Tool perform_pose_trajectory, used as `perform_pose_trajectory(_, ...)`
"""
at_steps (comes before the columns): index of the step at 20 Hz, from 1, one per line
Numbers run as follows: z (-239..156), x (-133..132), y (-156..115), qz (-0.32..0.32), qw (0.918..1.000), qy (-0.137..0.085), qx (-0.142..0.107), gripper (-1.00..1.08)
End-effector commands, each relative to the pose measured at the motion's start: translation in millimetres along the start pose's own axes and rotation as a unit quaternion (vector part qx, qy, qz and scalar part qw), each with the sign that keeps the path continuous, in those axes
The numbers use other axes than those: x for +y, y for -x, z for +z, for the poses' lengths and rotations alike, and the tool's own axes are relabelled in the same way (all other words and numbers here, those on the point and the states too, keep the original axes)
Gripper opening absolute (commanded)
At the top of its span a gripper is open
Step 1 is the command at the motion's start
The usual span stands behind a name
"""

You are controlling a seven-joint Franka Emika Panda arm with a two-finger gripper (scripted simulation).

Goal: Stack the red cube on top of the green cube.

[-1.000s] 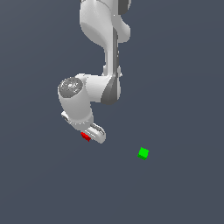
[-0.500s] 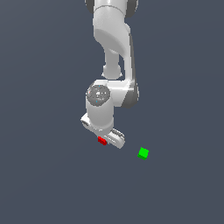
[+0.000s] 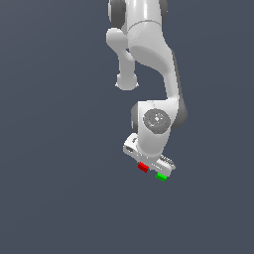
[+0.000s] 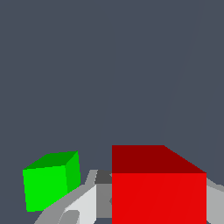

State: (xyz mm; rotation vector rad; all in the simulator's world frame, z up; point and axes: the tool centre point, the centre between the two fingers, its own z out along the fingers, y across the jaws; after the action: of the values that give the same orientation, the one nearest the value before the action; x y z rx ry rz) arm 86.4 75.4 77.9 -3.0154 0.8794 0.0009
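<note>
While the arm hangs low over the scene, these lines hold:

Bench: a flat, even slate-grey surface (image 3: pixel 59 198) fills both views; it bears no marks, edges or seams that I can see.
Room: nothing beyond that grey shows; no wall, floor line or horizon can be made out.
Arm: the white arm (image 3: pixel 149 54) comes down from the top of the exterior view, its wrist bent low over the cubes.
Gripper: the gripper (image 3: pixel 149 168) is closed on the red cube, whose sides sit between the grey fingers (image 4: pixel 83 203) in the wrist view.
Red cube: the red cube (image 3: pixel 143 167) (image 4: pixel 158 192) is in that grip, below the wrist.
Green cube: the green cube (image 3: pixel 161 176) (image 4: pixel 50 179) lies just beside the red one, toward the exterior view's right and slightly lower in that view; whether they touch I cannot tell.
</note>
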Motion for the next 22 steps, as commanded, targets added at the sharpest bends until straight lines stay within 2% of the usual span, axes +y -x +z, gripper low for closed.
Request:
perform_pose_trajectory(1,4.9,-24.5,8.6,0.001,1.0,0.0,0.0,-1.0)
perform_pose_trajectory(8,13.5,-66.5,22.3,0.001,1.0,0.0,0.0,-1.0)
perform_pose_trajectory(17,16.8,-82.0,26.5,0.001,1.0,0.0,0.0,-1.0)
perform_pose_trajectory(18,16.8,-82.0,26.5,0.001,1.0,0.0,0.0,1.0)
perform_pose_trajectory(22,16.8,-82.0,26.5,0.001,1.0,0.0,0.0,1.0)
